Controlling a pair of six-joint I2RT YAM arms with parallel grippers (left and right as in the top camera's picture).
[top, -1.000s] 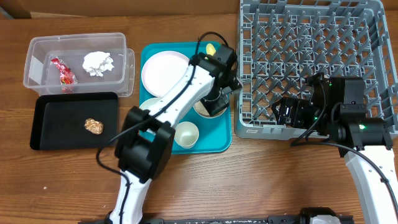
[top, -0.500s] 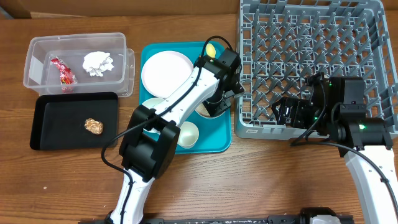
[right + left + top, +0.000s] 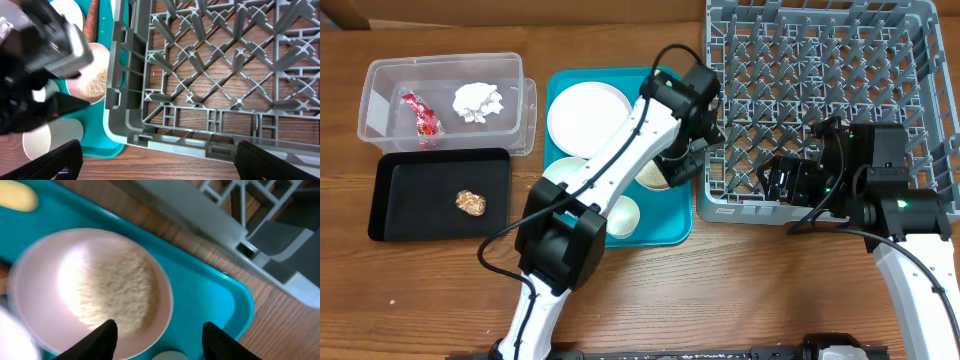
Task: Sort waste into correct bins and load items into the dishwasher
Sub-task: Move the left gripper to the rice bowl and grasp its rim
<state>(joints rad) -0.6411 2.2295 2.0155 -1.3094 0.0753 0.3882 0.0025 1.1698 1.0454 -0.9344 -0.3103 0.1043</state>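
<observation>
A pale pink bowl with loose rice (image 3: 650,177) sits on the teal tray (image 3: 620,235); it also shows in the left wrist view (image 3: 90,290) and the right wrist view (image 3: 95,80). My left gripper (image 3: 162,342) is open and empty just above the bowl's near rim (image 3: 682,165). The white plate (image 3: 585,115), a second bowl (image 3: 558,170) and the small cup (image 3: 620,215) are on the same tray. The yellow spoon (image 3: 15,195) lies at the tray's far end. A carrot piece (image 3: 91,22) lies beside the rice bowl. My right gripper (image 3: 160,165) is open and empty over the grey dish rack's (image 3: 820,90) front edge.
The clear tub (image 3: 380,75) at the far left holds the red wrapper (image 3: 420,115) and the white napkin (image 3: 478,100). The black tray (image 3: 400,220) in front of it holds the brown lump (image 3: 470,202). The rack's left wall stands right beside the teal tray.
My left wrist has swung right toward the rack and now hides the yellow spoon in the overhead view. The right arm has not moved.
</observation>
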